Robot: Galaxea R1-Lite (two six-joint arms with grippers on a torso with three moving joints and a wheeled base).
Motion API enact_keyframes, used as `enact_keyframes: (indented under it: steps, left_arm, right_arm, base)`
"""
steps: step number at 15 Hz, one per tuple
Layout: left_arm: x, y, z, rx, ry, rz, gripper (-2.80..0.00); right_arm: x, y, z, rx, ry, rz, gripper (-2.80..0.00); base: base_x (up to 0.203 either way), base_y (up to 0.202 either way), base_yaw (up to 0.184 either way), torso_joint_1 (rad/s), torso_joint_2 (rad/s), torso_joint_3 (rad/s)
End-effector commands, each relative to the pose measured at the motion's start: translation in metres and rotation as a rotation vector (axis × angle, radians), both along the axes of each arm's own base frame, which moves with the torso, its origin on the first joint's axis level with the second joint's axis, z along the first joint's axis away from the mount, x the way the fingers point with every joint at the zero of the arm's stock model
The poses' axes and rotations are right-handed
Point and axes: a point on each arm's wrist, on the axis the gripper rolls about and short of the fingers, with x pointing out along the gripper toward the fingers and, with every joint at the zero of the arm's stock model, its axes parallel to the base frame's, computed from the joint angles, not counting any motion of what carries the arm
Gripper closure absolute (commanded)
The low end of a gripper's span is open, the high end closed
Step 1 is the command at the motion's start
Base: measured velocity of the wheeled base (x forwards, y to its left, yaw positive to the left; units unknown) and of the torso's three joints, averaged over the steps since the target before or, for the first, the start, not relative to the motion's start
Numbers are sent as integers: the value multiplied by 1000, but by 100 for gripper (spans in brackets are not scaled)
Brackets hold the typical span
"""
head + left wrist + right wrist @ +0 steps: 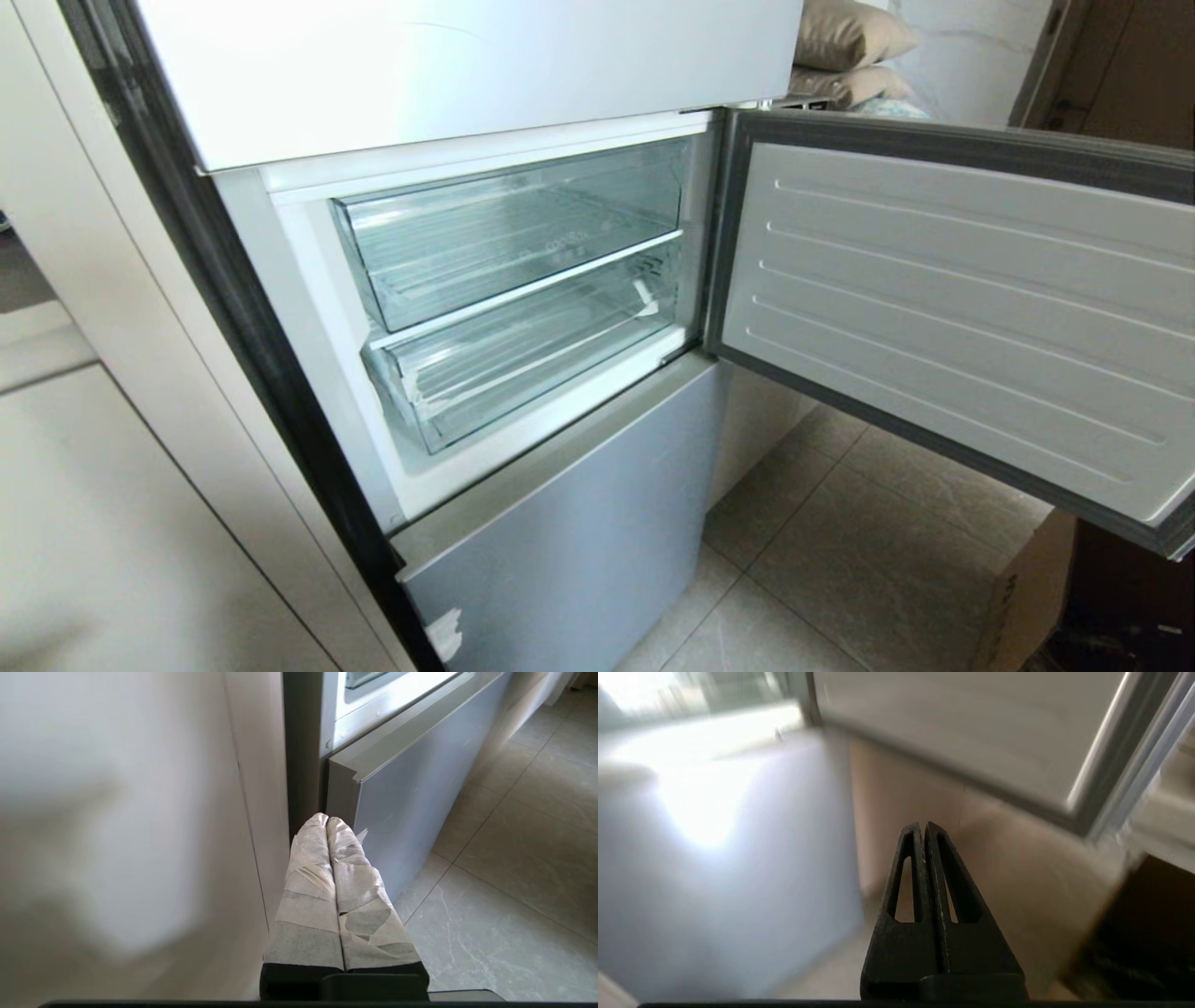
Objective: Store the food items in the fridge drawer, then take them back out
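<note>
Overhead, only the head view shows two clear drawers, the taped fridge drawer [532, 359] lower, pushed in, while wrist views show both grippers, left [327, 820] and right [923, 826], pressed together, low.

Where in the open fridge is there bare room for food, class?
Both clear drawers look bare: the taped lower drawer under the glass shelf, and the upper drawer. Both sit pushed in, so hand room above each is tight. The open door borders the right.
</note>
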Motion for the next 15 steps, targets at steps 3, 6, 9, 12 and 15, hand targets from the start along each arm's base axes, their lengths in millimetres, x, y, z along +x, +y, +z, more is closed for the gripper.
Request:
enact_keyframes:
  steps: [3, 6, 9, 12, 15]
  left_arm:
    - [0, 0, 0, 0, 2, 0, 0]
    - [0, 0, 0, 0, 1, 0, 0]
    - [0, 0, 0, 0, 1, 0, 0]
    - [0, 0, 0, 0, 1, 0, 0]
    - [0, 0, 0, 0, 1, 0, 0]
  right_arm:
    - [34, -3, 76, 321, -33, -128, 0]
    - [70, -21, 114, 525, -117, -370, 0]
    - [86, -58, 129, 612, -208, -516, 0]
    - [107, -111, 130, 708, -180, -543, 0]
    - [130, -159, 125, 749, -172, -542, 0]
  base:
    - [0, 0, 0, 0, 0, 0]
    - [0, 0, 0, 0, 0, 0]
    - [0, 0, 0, 0, 0, 0]
    - [0, 0, 0, 0, 0, 0]
    - [0, 0, 0, 0, 0, 0]
